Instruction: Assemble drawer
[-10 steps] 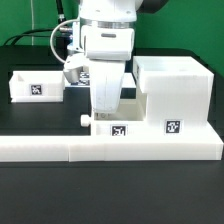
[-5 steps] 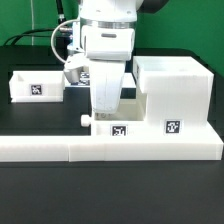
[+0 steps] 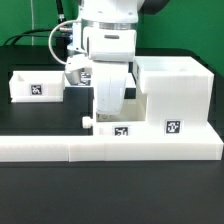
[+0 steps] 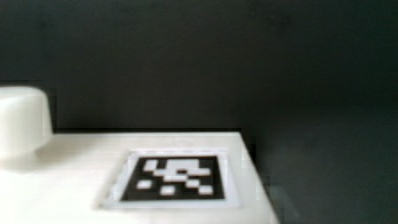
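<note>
- Beside the case (image 3: 175, 95), the tool (image 3: 106, 108) sits low over a knobbed tray (image 3: 112, 126); we cannot tell its grip.
- We judge it light, rigid, slick: hold a wall.

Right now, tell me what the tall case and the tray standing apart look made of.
Tall case: probably rigid plastic, matte white; even colour, crisp edges, no grain. Tray standing apart, at the exterior view's left: seemingly the same matte white plastic; the material of its tag is unclear.

white tray (image 3: 20, 92), black-and-white tag (image 4: 178, 177), black table (image 3: 110, 192)
</note>
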You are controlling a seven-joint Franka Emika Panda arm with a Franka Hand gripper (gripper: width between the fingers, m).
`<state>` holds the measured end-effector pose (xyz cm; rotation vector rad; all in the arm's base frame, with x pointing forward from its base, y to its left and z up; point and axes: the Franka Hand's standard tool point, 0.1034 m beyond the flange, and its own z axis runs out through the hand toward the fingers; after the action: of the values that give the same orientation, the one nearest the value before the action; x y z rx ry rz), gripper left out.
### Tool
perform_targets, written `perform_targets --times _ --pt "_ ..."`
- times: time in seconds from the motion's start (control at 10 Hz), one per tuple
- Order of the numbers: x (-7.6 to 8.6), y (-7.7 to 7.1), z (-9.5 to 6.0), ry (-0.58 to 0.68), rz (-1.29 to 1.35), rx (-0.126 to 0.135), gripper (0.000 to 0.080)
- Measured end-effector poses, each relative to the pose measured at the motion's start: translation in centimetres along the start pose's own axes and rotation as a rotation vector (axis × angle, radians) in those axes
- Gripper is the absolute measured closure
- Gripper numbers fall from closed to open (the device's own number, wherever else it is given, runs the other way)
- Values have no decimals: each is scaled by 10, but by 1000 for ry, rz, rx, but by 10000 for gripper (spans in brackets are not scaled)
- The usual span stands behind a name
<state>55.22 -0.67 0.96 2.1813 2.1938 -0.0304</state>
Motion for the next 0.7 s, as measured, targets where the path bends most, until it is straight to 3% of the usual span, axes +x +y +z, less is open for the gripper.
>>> perform_targets --times 0.7 --pt "6 -1 0 0 44 1 757"
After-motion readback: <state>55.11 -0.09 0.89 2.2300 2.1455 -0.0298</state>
